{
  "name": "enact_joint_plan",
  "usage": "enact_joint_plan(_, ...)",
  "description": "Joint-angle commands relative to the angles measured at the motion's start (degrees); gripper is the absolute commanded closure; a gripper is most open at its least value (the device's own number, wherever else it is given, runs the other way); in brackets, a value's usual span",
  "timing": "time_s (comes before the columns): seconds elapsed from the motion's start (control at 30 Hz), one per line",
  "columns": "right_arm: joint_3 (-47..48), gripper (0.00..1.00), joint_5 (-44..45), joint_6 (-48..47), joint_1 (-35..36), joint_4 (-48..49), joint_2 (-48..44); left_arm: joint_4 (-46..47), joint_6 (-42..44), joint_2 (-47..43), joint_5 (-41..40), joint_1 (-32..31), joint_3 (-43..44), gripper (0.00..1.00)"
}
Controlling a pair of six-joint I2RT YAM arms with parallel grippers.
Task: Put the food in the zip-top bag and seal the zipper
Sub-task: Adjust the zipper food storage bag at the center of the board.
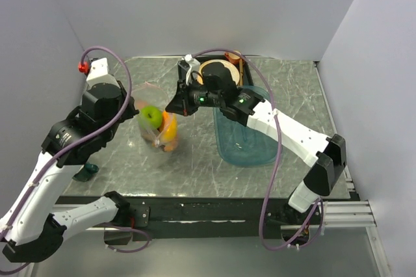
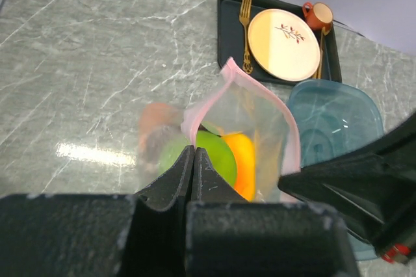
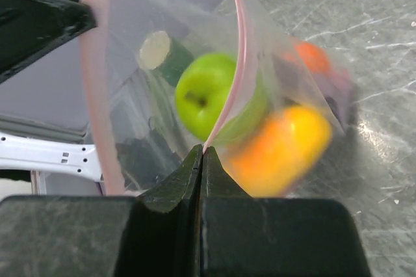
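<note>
The clear zip-top bag [image 1: 158,135] hangs above the table between my two grippers, mouth open upward. Inside it are a green apple [image 1: 152,117], an orange piece [image 1: 169,129] and other blurred food. My left gripper [image 1: 136,113] is shut on the pink zipper strip [image 2: 229,74] at one end of the mouth [image 2: 194,150]. My right gripper [image 1: 174,105] is shut on the same strip at the other side [image 3: 202,150]. The right wrist view shows the green apple [image 3: 205,95], the orange piece [image 3: 279,150] and a green-skinned slice [image 3: 159,52] through the bag.
A teal translucent oval tray [image 1: 247,140] lies right of the bag. A black tray [image 2: 227,36] at the back holds a cream plate [image 2: 283,44], a gold fork [image 2: 246,33] and a red-brown cup [image 2: 318,14]. A dark green object [image 1: 86,171] lies at the near left.
</note>
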Motion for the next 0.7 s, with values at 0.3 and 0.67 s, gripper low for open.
enact_joint_plan(0.3,-19.57,0.99,5.8,4.05,-4.16,8.95,-4.24,18.33,2.72,6.77,18.23,-0.1,-4.66,0.99)
enact_joint_plan(0.67,-15.21,0.98,1.06,5.89,-5.93,10.54,-5.31,15.25,2.64,7.06,13.06,-0.01,-6.76,0.98)
